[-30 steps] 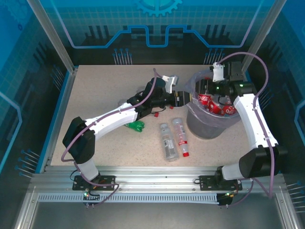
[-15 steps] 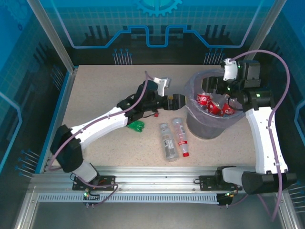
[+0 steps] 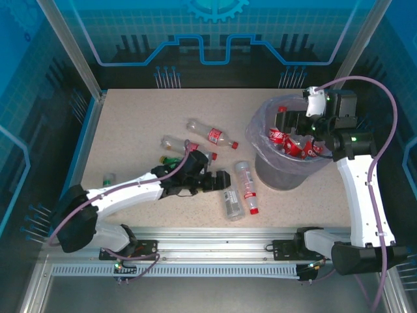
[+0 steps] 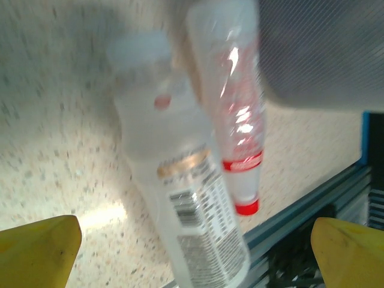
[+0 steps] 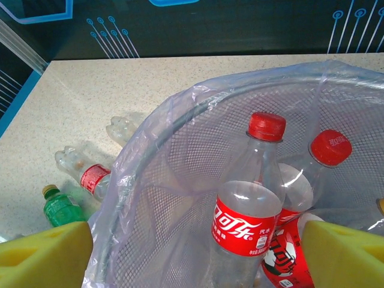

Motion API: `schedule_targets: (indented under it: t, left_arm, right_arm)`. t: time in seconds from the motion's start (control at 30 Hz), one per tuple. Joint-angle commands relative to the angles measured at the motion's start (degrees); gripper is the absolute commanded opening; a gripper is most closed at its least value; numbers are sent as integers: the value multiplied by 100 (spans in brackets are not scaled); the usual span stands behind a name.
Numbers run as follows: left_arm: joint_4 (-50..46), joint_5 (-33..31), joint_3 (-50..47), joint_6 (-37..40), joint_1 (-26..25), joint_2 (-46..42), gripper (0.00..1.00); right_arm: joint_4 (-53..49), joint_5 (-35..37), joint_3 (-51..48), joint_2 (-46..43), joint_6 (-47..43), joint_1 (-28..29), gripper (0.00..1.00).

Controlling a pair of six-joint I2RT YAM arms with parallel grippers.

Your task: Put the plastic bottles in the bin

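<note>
The bin (image 3: 259, 163), dark mesh lined with a lavender bag, stands at the right and holds several red-labelled plastic bottles (image 3: 293, 141). My right gripper (image 3: 291, 121) hovers open over its rim (image 5: 157, 139), above a red-capped bottle (image 5: 246, 223) with another (image 5: 328, 150) beside it. My left gripper (image 3: 225, 181) is low and open, its yellow fingertips (image 4: 39, 252) straddling a clear white-labelled bottle (image 4: 187, 201) that lies on the table. A red-capped bottle (image 4: 239, 135) lies alongside it, next to the bin's wall (image 4: 324, 54).
More bottles lie mid-table: a red-labelled one (image 3: 212, 135), a clear one (image 3: 177, 143), a green one (image 3: 171, 158), and a small one at the left (image 3: 107, 178). The metal rail (image 3: 215, 238) runs just past the near bottles.
My left arm has drawn back from the bin's rim to the near bottles and its jaws have opened wide. My right gripper shifted a little over the bin and spread wider.
</note>
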Motion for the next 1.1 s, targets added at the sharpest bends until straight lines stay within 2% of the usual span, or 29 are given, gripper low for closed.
schedule_targets:
  t: [0.0,0.2,0.4,0.63,0.87,1.07]
  left_arm:
    - [229,335,-85,-521,-180,363,99]
    - [405,777,128,-650,-548,1166,99]
    - [758,920,-68,-894,-572,1461,99]
    - [744,697,-67,-823,-530,1633,99]
    - [141,346,46,-477,-453,1288,85]
    - [-323,128,152,-166,-333,982,69]
  right_arm:
    - [126,1,-117,-95,73,-47,92]
    - [116,112,-179,-12,115,115,93]
    - [48,204,-182,-39,83,207,94]
    - [149,164,-336,-50,105,267,93]
    - [180,125,-431,-29,91,313,93]
    - [233,66,-502,-49,135,332,92]
